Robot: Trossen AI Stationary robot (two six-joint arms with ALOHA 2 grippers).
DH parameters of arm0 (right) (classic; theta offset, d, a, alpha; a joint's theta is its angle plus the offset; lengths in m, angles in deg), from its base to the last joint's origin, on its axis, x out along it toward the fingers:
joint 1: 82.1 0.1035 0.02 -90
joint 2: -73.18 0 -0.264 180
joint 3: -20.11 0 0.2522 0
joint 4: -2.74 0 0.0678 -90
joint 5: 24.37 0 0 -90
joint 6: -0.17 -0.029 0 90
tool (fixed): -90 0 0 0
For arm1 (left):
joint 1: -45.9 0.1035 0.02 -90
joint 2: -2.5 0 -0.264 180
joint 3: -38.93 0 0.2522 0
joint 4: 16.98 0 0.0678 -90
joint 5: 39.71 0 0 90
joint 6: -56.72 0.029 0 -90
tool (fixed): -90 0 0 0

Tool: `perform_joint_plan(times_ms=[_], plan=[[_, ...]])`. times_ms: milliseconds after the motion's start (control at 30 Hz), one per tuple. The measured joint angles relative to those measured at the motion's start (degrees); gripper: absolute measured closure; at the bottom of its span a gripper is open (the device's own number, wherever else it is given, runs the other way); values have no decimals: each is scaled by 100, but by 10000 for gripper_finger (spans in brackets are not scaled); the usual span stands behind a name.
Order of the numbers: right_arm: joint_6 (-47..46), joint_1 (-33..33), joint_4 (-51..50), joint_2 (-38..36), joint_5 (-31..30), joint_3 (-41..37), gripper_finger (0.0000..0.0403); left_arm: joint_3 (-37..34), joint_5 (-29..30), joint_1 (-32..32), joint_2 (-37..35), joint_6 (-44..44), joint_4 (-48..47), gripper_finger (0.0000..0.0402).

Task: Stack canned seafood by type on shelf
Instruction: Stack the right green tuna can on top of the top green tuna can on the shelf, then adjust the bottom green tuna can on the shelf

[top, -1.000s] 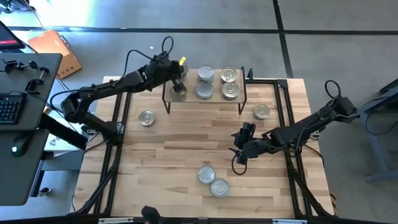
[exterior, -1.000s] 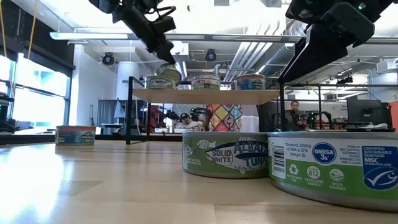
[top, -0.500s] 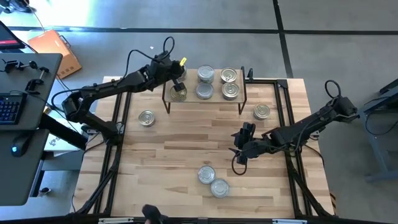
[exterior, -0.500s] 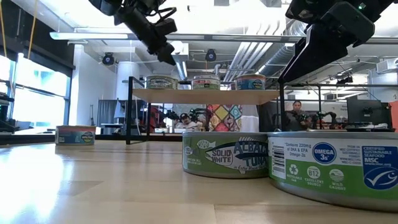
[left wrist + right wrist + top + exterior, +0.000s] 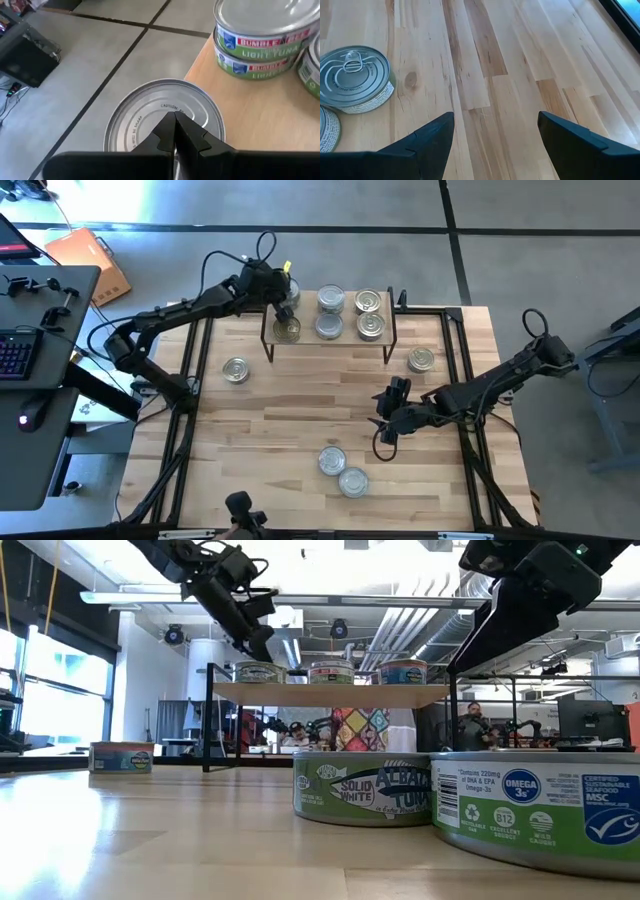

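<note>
Looking straight down, the high view shows the shelf point(image 5: 330, 340) at the far middle of the surface point(image 5: 290, 420), with two tins point(image 5: 288, 329) at its left end and four more tins in two pairs beside them. The left gripper point(image 5: 283, 311) is seen just above those left tins. Loose tins lie on the surface: one point(image 5: 236, 369) at the left, one point(image 5: 421, 360) right of the shelf, and two point(image 5: 341, 470) near the front edge. The right gripper point(image 5: 388, 420) hangs over bare wood right of centre.

In the low view, the shelf point(image 5: 330, 694) is seen edge-on, which reveals that the left gripper point(image 5: 256, 642) is right down at the top of a tin point(image 5: 258, 672). The two front tins point(image 5: 450, 790) fill the foreground with their labels.

The left wrist view alone shows the fingers point(image 5: 172, 131) pressed together, tips over the plain silver lid point(image 5: 165, 120); stacked labelled tins point(image 5: 262, 35) stand beyond.

The right wrist view shows what the others hide: its fingers point(image 5: 427, 137) are spread wide over bare wood, with a tin point(image 5: 356, 77) off to one side.
</note>
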Motion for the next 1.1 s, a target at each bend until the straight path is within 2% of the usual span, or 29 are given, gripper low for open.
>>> perform_joint_plan(times_ms=[433,700,833,933,1100], plan=[[-14,0,-27,0,0,-2,121,-19,-21,-322,-172,1,-193,401],[-14,-4,134,0,-2,-196,121,-21,365,-546,-432,137,-11,401],[-14,-13,499,0,-2,-493,121,-21,339,-959,-686,386,-297,401],[-14,-15,820,0,-2,-631,121,-19,339,-1470,-864,539,-847,401],[58,-15,1226,0,26,-754,121,-19,321,-2374,-940,189,-1900,401]])
